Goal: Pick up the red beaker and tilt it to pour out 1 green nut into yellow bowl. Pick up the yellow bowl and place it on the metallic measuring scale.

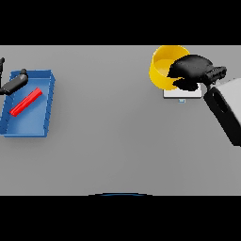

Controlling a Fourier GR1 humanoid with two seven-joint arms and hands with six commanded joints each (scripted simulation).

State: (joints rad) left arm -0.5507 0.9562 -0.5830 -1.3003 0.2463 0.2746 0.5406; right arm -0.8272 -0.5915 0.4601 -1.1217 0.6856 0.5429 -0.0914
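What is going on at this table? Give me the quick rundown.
The robot's right hand is curled over the near rim of the round yellow bowl, which is held partly over the flat white measuring scale at the far right. At the left edge, the left hand hovers over the blue rectangular tray, where a red elongated piece lies flat. No green nut is visible.

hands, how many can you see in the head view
2. The left hand is at the far left edge, over the blue tray's corner. The right hand is at upper right, gripping the yellow bowl.
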